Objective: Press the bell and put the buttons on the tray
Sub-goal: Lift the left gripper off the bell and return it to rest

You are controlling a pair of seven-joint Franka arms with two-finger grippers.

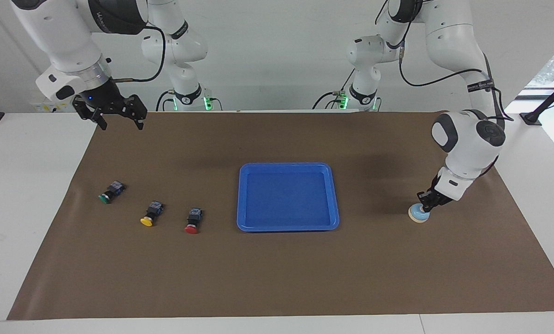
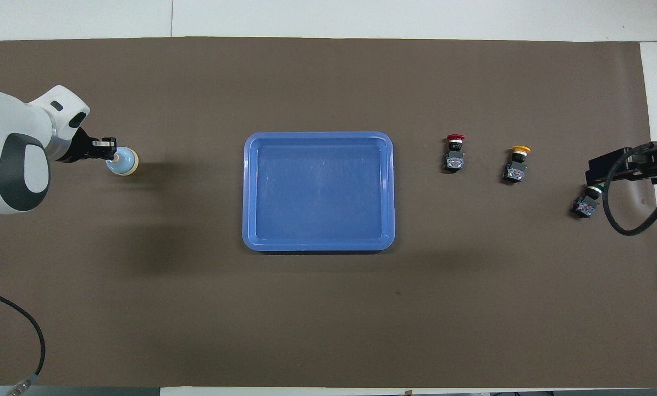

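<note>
Three buttons lay on brown mat (image 1: 277, 278), none yet in tray (image 1: 245, 199): red button (image 1: 193, 221) nearest tray, yellow button (image 1: 151, 214) next, green button (image 1: 110, 191) last, toward right arm's end of table and a little nearer robots. All three tipped on their sides, well apart from one another. Blue tray sat mid-mat, bare inside. Bell (image 1: 418, 214) stood toward left arm's end, about level with tray's middle. Left gripper (image 1: 427, 203) down on bell, fingertips at the knob on top; fingers looked drawn close together, holding nothing. Could not tell whether bell was actually being pushed down or only touched. Right gripper (image 1: 122, 118) hung high in the air over middle of mat's short edge at its own end, waiting, jaws spread apart and empty; from overhead, covered part of green button without touching it. Judged progress: early. Bell press seemingly in hand or just reached. Left to do: all three buttons picked up and set in tray, likely by right arm, since they lay at its end. Small tipped buttons probably awkward to grip cleanly.
</note>
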